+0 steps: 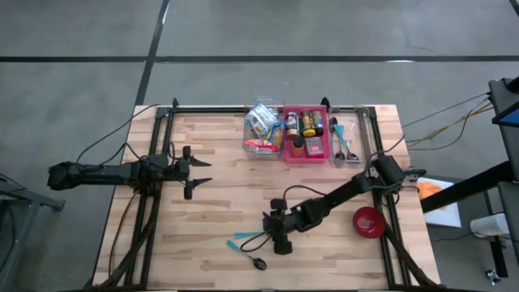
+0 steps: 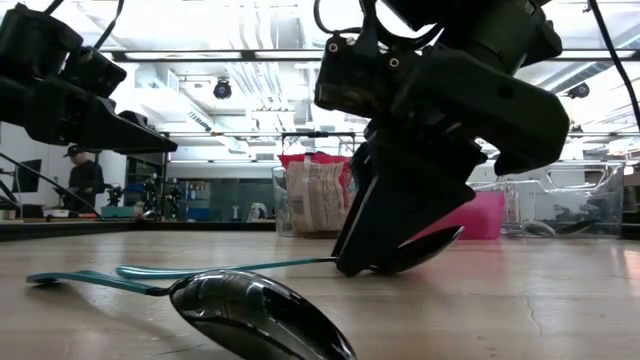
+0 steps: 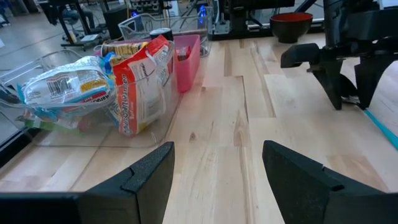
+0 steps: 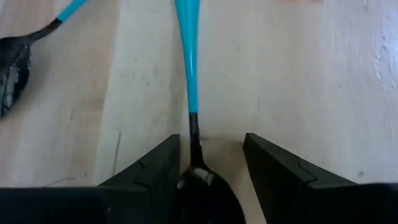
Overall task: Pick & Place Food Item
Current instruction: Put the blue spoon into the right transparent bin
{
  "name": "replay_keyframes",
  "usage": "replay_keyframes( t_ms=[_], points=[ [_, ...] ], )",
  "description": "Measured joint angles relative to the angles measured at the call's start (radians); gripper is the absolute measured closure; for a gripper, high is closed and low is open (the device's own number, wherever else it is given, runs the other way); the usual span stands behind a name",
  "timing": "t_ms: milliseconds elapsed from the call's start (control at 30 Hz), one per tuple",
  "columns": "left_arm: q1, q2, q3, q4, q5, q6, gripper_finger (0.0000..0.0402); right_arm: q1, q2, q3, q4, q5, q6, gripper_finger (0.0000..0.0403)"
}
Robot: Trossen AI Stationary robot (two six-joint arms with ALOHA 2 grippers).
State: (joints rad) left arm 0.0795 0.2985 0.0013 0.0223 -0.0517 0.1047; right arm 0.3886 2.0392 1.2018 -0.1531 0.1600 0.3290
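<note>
A red bowl sits on the wooden worktop near its right edge, well apart from the bins at the far edge. At that far edge, a clear utensil bin stands just to the right of a pink bin. Beyond the worktop, a person stands in the room behind.

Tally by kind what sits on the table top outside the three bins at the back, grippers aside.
Blue-handled spoons: 2, one with its bowl between the right gripper's fingers, the other lying loose nearer the table's front edge.
Red bowl: 1, by the right arm.
Total: 3
</note>
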Motion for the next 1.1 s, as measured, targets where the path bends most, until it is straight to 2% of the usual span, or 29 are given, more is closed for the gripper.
replay_keyframes(
  t_ms=[267,567,733,900,1100],
  points=[
    [0.0,0.0,0.0,0.0,0.0,0.0,0.0158,-0.01,-0.005,-0.002,-0.029,0.021,-0.067,0.0226],
    [0.0,0.0,0.0,0.0,0.0,-0.001,0.0158,-0.02,-0.018,-0.001,-0.128,0.059,-0.04,0.0226],
    [0.0,0.0,0.0,0.0,0.0,-0.001,0.0158,-0.022,-0.051,-0.004,-0.232,0.148,-0.005,0.0226],
    [0.0,0.0,0.0,0.0,0.0,-0.003,0.0158,-0.035,-0.091,-0.011,-0.408,0.27,0.147,0.0226],
    [0.0,0.0,0.0,0.0,0.0,-0.003,0.0158,-0.039,-0.105,-0.014,-0.434,0.292,0.173,0.0226]
  ],
)
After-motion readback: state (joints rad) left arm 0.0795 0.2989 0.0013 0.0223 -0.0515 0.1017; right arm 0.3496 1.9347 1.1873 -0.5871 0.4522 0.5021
